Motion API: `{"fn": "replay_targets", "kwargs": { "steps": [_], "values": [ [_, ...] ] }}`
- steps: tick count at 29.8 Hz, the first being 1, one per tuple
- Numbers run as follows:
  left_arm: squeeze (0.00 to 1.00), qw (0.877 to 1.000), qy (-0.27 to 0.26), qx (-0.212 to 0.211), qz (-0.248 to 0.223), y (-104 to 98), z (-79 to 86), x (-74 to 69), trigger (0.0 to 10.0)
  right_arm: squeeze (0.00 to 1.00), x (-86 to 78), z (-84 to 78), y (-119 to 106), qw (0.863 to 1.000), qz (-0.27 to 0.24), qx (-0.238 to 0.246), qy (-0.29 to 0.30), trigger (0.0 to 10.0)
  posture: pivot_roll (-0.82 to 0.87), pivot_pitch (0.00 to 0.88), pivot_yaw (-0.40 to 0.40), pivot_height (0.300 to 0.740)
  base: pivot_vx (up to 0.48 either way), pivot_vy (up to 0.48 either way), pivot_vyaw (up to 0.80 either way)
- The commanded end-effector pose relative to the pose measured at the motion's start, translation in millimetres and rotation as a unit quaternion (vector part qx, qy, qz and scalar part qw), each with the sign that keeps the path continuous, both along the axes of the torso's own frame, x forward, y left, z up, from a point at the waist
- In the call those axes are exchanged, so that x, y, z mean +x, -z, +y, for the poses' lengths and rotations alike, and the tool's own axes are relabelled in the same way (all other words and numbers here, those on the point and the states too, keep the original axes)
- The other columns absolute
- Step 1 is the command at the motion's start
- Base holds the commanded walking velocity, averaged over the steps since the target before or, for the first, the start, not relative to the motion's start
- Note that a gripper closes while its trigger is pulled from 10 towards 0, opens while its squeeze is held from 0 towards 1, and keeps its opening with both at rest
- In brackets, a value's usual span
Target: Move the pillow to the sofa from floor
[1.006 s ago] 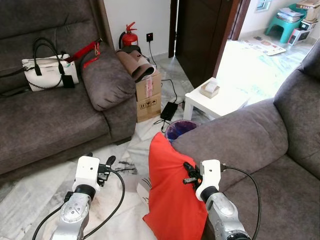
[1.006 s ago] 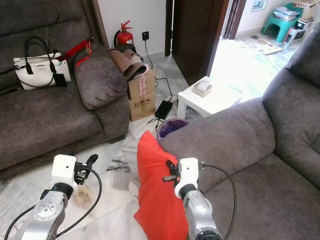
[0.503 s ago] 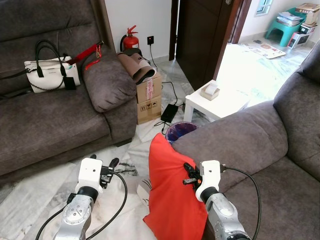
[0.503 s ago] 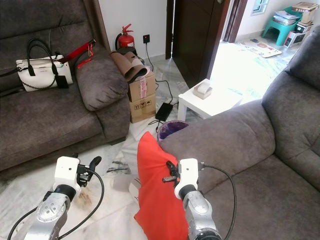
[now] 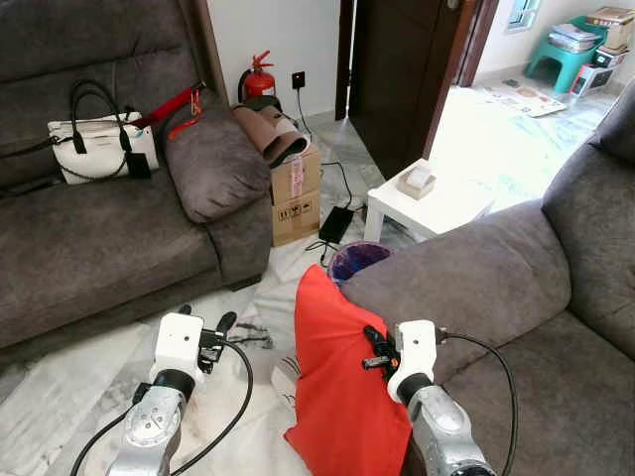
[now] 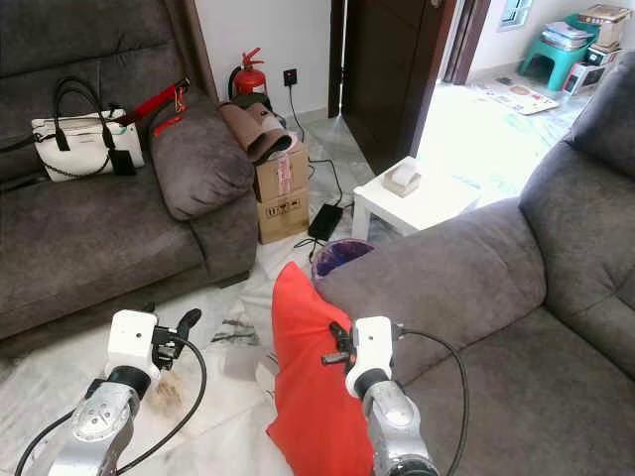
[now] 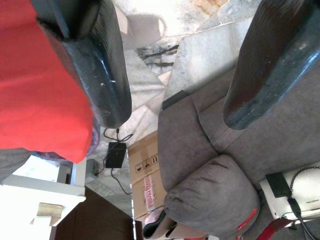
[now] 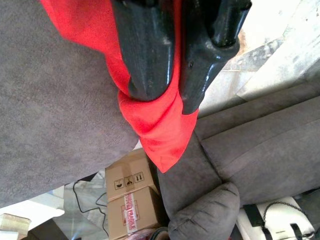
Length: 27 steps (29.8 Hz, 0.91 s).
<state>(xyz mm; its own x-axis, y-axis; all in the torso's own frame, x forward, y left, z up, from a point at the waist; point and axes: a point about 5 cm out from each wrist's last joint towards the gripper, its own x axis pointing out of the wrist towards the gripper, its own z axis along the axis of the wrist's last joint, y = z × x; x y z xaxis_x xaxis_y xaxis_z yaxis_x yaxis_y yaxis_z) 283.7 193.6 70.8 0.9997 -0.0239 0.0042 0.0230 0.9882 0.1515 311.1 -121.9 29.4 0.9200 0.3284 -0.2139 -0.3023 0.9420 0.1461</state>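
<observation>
A red pillow [image 5: 337,387] hangs upright against the arm of the grey sofa [image 5: 466,273] on my right, its lower edge close to the floor. My right gripper [image 5: 369,348] is shut on the pillow's upper edge; in the right wrist view both black fingers [image 8: 145,50] pinch the red cloth [image 8: 157,120]. My left gripper [image 5: 220,325] is held low over the floor to the left of the pillow. In the left wrist view its two fingers [image 7: 100,70] stand apart with nothing between them, the red pillow [image 7: 35,100] off to one side.
A second grey sofa [image 5: 99,248] on the left carries a white handbag [image 5: 99,144]. Between the sofas stand cardboard boxes [image 5: 296,193], a fire extinguisher [image 5: 258,74], a purple bin [image 5: 357,260] and a small white table [image 5: 427,203]. A white object [image 5: 286,377] lies on the marble floor.
The view shifted slightly over the first half second. My right gripper keeps its hold on the pillow at about the same height. My left gripper stays open and low.
</observation>
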Motion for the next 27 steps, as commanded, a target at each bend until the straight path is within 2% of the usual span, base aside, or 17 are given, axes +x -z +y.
{"fn": "replay_targets", "kwargs": {
  "steps": [1,9,27],
  "values": [
    [0.0,1.0,0.003,0.001,-0.001,1.5,0.4,-3.0,10.0,0.0,10.8,0.9,-19.8,0.999,-0.053,0.005,0.004,10.0,0.14,0.075,0.014,0.74,0.0,0.0,0.0],
    [0.0,1.0,0.001,0.0,-0.003,0.4,0.9,-2.3,10.0,0.0,11.1,0.2,-19.8,0.999,-0.052,0.005,0.007,10.0,0.15,0.083,0.014,0.74,-0.09,0.0,0.0],
    [0.0,1.0,-0.004,-0.002,-0.011,-2.3,1.9,-2.0,10.0,0.0,11.2,-0.4,-19.2,0.999,-0.05,0.003,0.011,10.0,0.15,0.088,0.012,0.74,-0.256,0.0,0.0]
  ]
}}
